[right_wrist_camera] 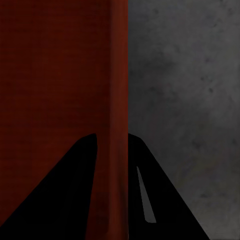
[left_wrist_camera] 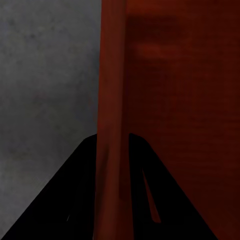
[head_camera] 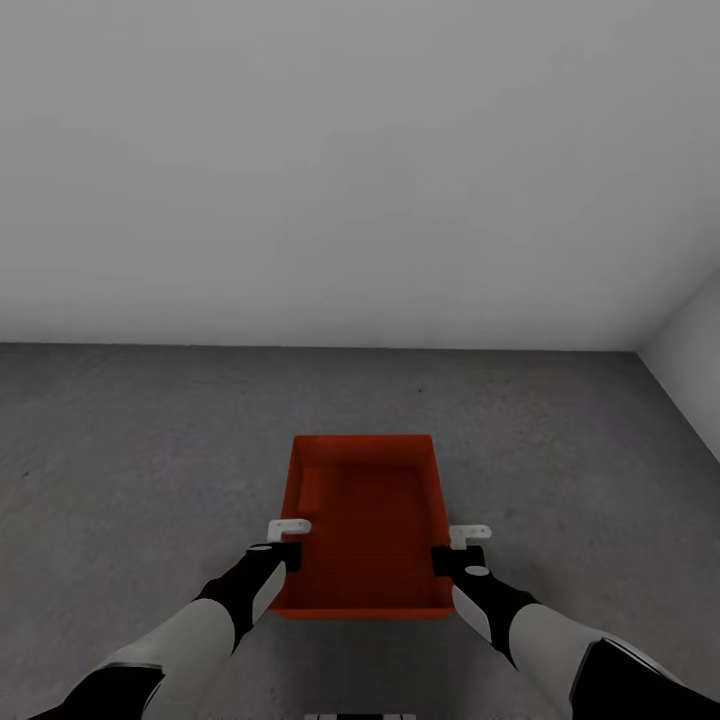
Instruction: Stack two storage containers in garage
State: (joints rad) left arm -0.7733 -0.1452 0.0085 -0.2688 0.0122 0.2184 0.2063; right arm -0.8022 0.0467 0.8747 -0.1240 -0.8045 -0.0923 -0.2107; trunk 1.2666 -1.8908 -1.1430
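Both claws, the left claw (head_camera: 288,541) and the right claw (head_camera: 452,547), are pinching opposite thin walls of 1 orange-red ribbed rectangular lidless bin (head_camera: 365,520) over the dark grey speckled concrete floor (head_camera: 130,450) near a plain grey-white wall (head_camera: 360,170), so uneven lowering is risking the thin walls slipping free.

Bare garage: grey concrete floor (head_camera: 150,450), plain walls (head_camera: 360,150).

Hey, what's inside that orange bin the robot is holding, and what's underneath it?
The orange bin looks empty: its ribbed bottom shows bare. Around it lies grey concrete floor. The left gripper and right gripper each straddle a side wall. What lies directly beneath is covered by the bin.
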